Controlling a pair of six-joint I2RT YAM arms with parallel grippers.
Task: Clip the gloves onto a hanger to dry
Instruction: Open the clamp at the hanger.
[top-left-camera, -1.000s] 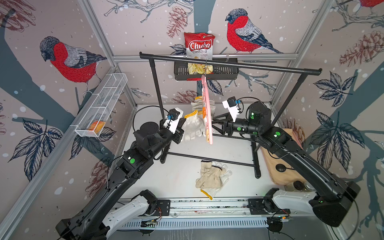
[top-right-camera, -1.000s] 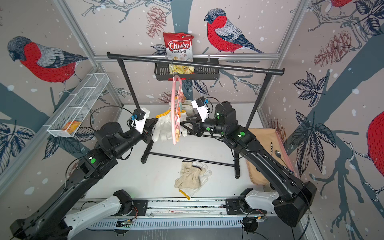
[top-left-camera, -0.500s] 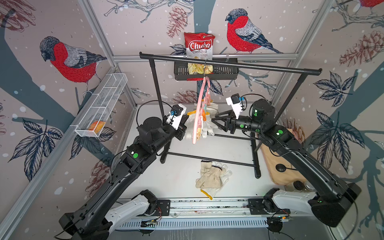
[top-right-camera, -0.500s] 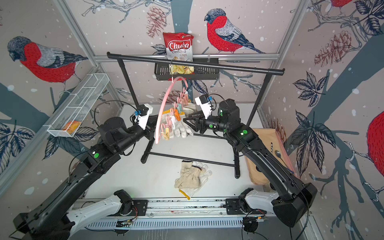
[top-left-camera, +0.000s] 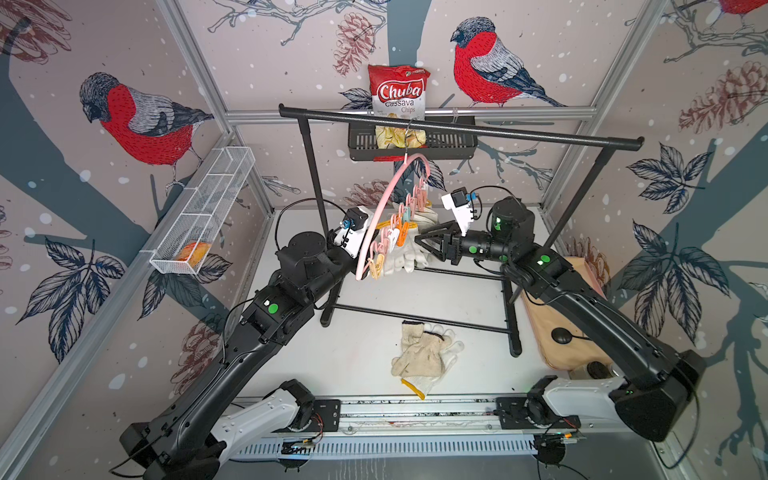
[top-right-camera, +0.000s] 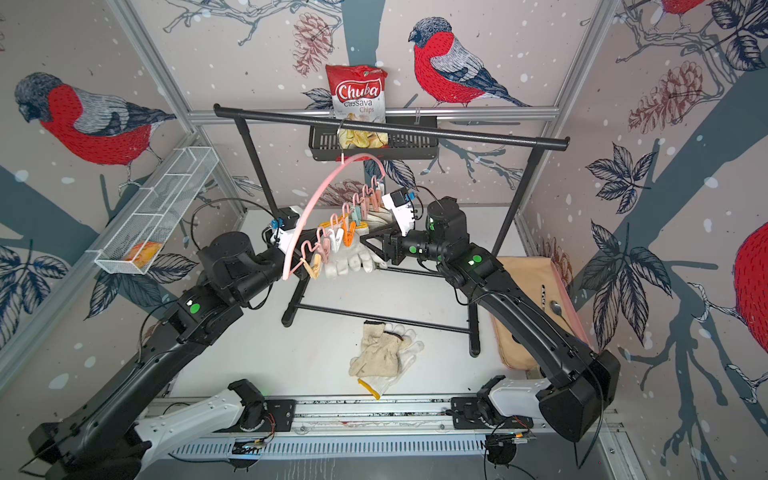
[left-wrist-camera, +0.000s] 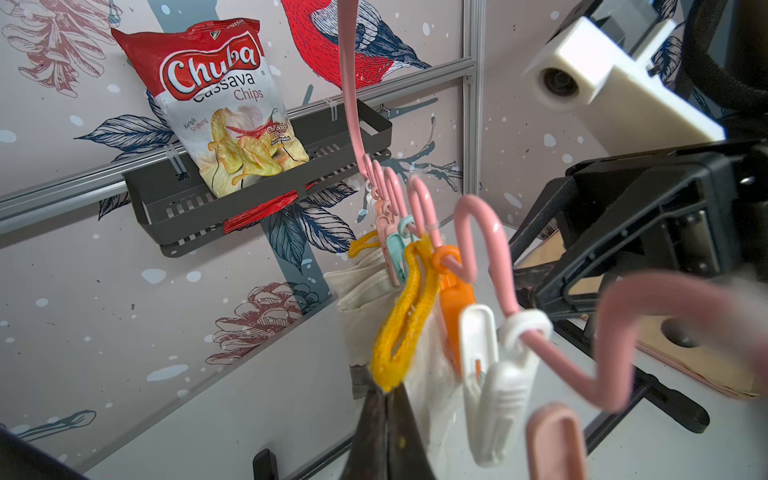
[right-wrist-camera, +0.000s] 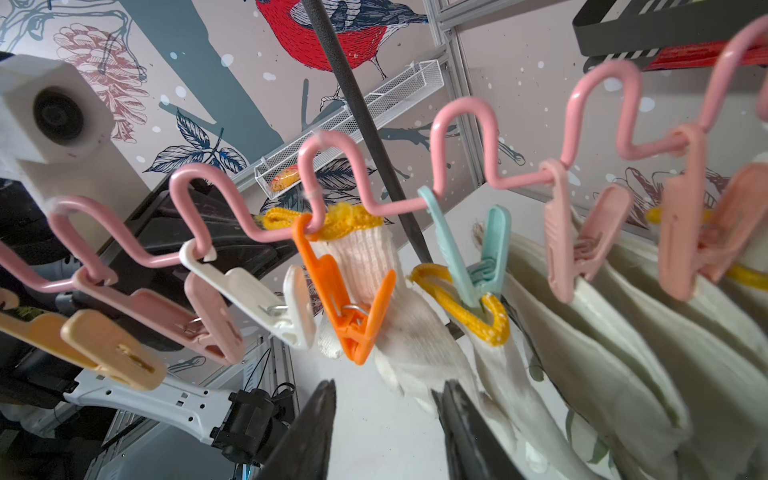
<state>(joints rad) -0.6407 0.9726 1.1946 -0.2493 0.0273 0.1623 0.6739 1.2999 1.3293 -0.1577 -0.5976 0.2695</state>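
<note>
The pink hanger (top-left-camera: 384, 199) (top-right-camera: 316, 195) hangs by its hook from the black rack, its peg row slanting down to the left. Several gloves (top-left-camera: 405, 257) (top-right-camera: 349, 259) hang from its pegs. My left gripper (left-wrist-camera: 386, 395) is shut on the yellow cuff edging (left-wrist-camera: 407, 316) of a knitted glove (right-wrist-camera: 374, 257) beside the orange peg (right-wrist-camera: 353, 307). Whether that peg bites the glove I cannot tell. My right gripper (right-wrist-camera: 388, 386) (top-left-camera: 417, 240) stands open just below the orange peg, holding nothing. More gloves (top-left-camera: 422, 353) (top-right-camera: 380, 353) lie piled on the table.
The black garment rack (top-left-camera: 457, 129) spans the back, its feet on the table. Behind it a black basket (top-left-camera: 361, 145) holds a chips bag (top-left-camera: 399, 95). A white wire shelf (top-left-camera: 203, 208) is on the left wall. A beige pad (top-left-camera: 557, 332) lies at the right.
The hanger has turned from edge-on to slanted, its lower end swinging left with my left gripper. The right gripper's jaws have narrowed a little and stay open.
</note>
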